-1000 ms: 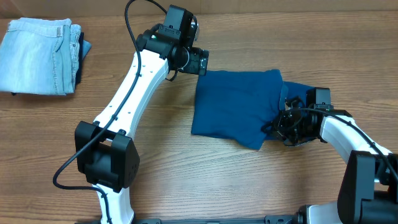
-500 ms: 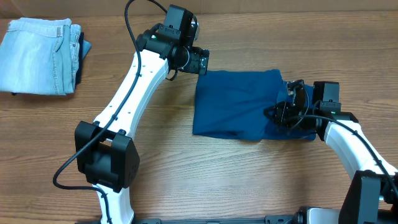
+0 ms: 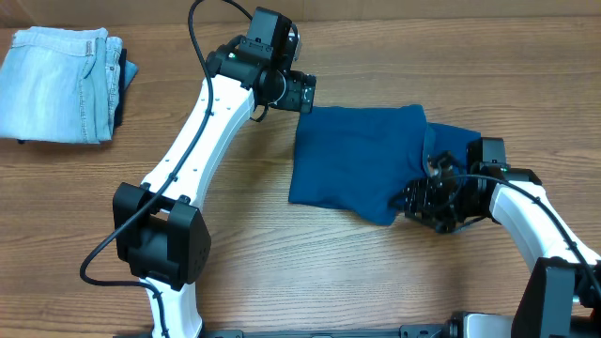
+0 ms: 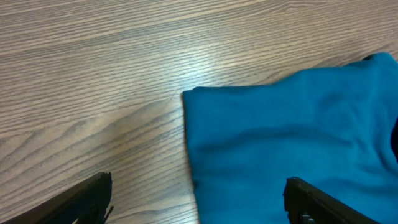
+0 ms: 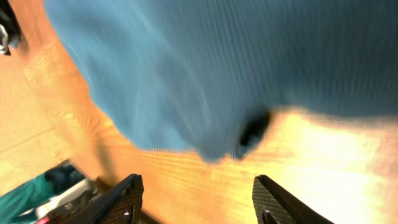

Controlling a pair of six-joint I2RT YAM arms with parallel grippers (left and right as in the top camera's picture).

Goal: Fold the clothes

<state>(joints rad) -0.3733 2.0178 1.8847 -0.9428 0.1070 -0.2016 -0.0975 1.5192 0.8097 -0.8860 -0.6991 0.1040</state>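
Teal-blue knit polo shirt (image 3: 352, 155) lies folded into a rough rectangle, right of centre on the wooden table (image 3: 282, 272). Right gripper (image 5: 196, 193): fingers spread, empty, at the shirt's near right corner, likely lined up to take that loose edge. Left gripper (image 4: 198, 183): spread, empty, above the far left corner, probably to steady it. Pale folded denim jeans (image 3: 56, 84) lie well apart, far left. No writing legible.

right wrist: your shirt (image 5: 186, 74) is smeared with blur, right claw (image 5: 196, 186) cropped below | left wrist: shirt runs off right, bottom edges
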